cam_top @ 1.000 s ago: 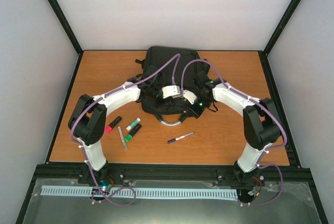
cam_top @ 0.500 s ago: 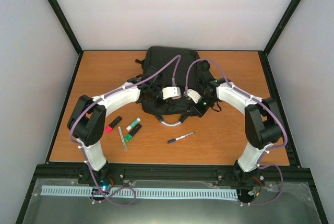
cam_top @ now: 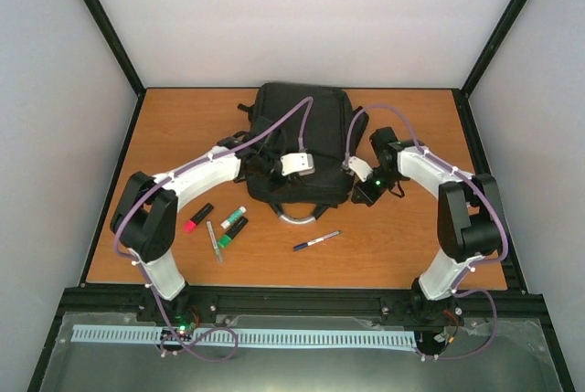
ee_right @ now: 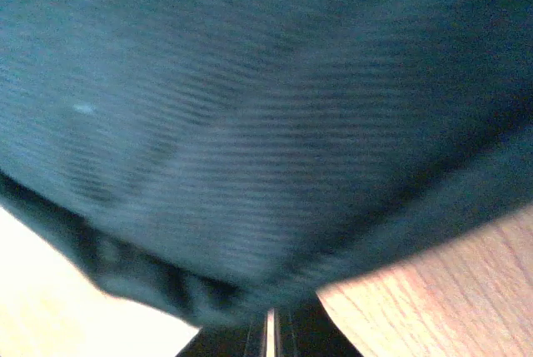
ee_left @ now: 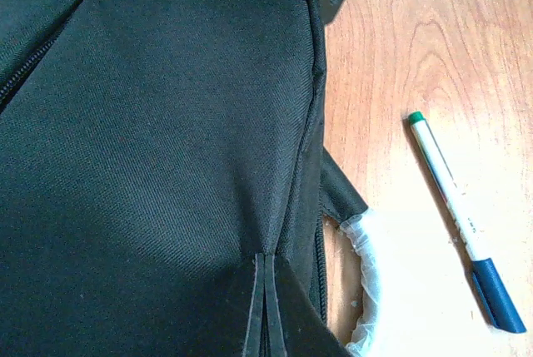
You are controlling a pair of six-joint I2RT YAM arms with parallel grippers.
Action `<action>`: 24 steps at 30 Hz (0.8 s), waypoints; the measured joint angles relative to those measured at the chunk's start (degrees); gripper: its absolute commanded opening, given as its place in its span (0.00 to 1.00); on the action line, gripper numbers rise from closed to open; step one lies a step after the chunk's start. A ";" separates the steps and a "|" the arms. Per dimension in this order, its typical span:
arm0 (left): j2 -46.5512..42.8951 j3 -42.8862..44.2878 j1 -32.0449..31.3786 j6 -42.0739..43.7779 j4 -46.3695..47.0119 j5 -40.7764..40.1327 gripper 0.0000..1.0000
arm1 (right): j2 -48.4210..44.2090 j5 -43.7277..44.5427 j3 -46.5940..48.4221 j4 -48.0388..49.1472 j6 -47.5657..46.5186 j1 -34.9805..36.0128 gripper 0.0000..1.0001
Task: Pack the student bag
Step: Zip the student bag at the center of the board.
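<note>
The student bag (cam_top: 302,132), a large black backpack, lies flat at the table's far middle, its grey loop handle (cam_top: 297,214) toward me. My left gripper (cam_top: 274,177) sits on the bag's near front panel. In the left wrist view its jaws (ee_left: 266,290) are shut, pinching a tented fold of the black fabric (ee_left: 166,124). My right gripper (cam_top: 361,189) is at the bag's near right edge. Its jaws (ee_right: 272,332) are shut, with a fold of the fabric (ee_right: 250,124) running into them; that view is blurred.
On the wood left of the handle lie a pink highlighter (cam_top: 198,217), a white-and-green marker (cam_top: 234,217), a green highlighter (cam_top: 232,230) and a clear pen (cam_top: 214,241). A blue-capped pen (cam_top: 316,240) (ee_left: 454,207) lies right of the handle (ee_left: 366,274).
My left gripper has shut on the bag's fabric. The right arm has swung right, from over the bag to its right edge, staying shut.
</note>
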 measured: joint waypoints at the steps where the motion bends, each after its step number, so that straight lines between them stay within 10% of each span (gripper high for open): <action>1: -0.07 -0.09 0.02 0.00 -0.24 0.07 0.01 | 0.00 0.26 0.00 0.13 -0.33 -0.52 0.03; 24: -2.40 -2.29 0.15 4.79 -2.99 0.07 0.03 | 14.29 4.22 14.53 2.21 -3.17 -6.05 0.05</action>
